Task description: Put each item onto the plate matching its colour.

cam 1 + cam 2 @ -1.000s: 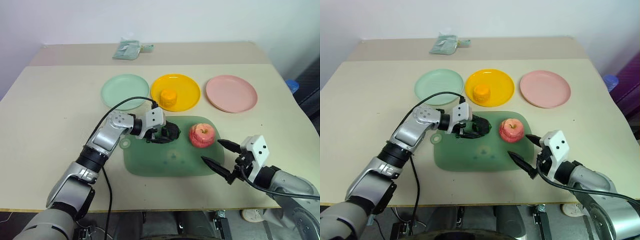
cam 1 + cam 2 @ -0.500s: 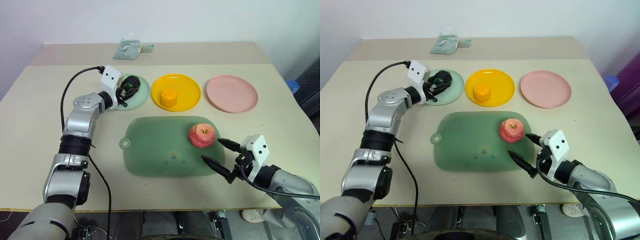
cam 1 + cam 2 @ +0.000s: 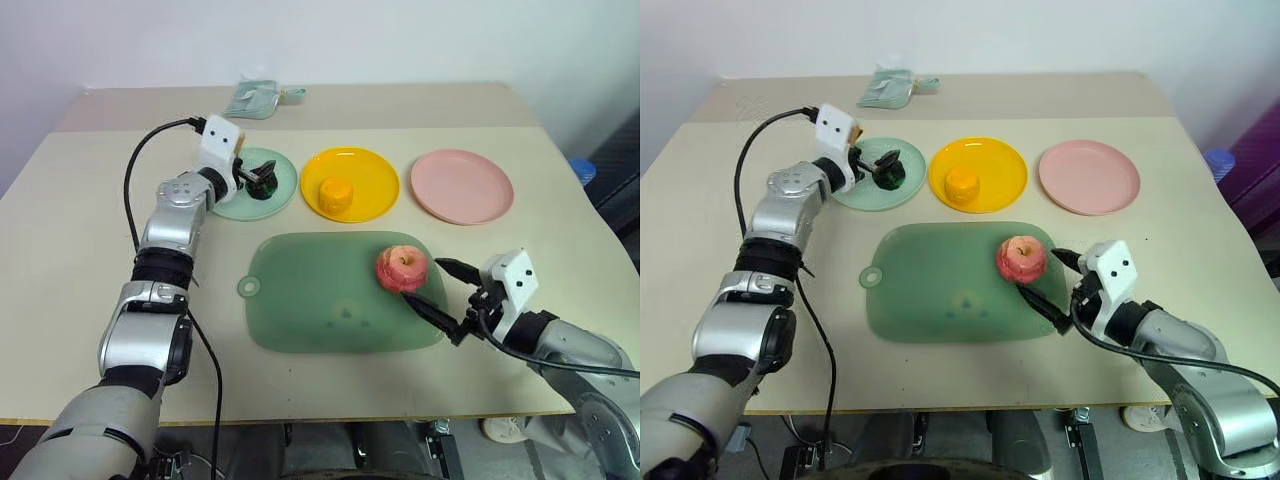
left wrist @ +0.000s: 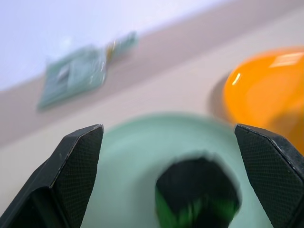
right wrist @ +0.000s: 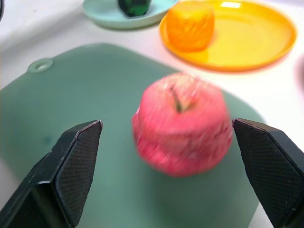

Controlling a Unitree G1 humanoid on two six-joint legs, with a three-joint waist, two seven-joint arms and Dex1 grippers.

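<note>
I see the beige table [image 3: 90, 250] carrying everything. On it, nearest me, lies the big translucent green mat [image 3: 320, 300], flat, with a small tab and hole at its left corner. Beyond the mat three round plates stand in a row: mint green plate [image 3: 230, 205] on the left, yellow plate [image 3: 375, 180] in the middle, pink plate [image 3: 462, 186] on the right, bare.

The pinkish-red apple [image 3: 402, 268] sits upright on the mat's far right corner, stem up. In my right wrist view it lies between the two fingers of the right gripper [image 3: 444, 292], which are spread wide to either side and not touching it. That gripper points in from the mat's right edge, just beside the apple.

The orange-yellow chunk [image 3: 335, 196] rests on the yellow plate, toward its near left part.

The dark green-black ball [image 3: 891, 176] sits on the mint green plate. The left gripper [image 3: 883, 166] is level over that plate, fingers apart on both sides of the ball; I cannot tell whether a fingertip touches it.

A small greenish packet [image 3: 252, 100] lies at the table's far edge, well apart from the plates.
</note>
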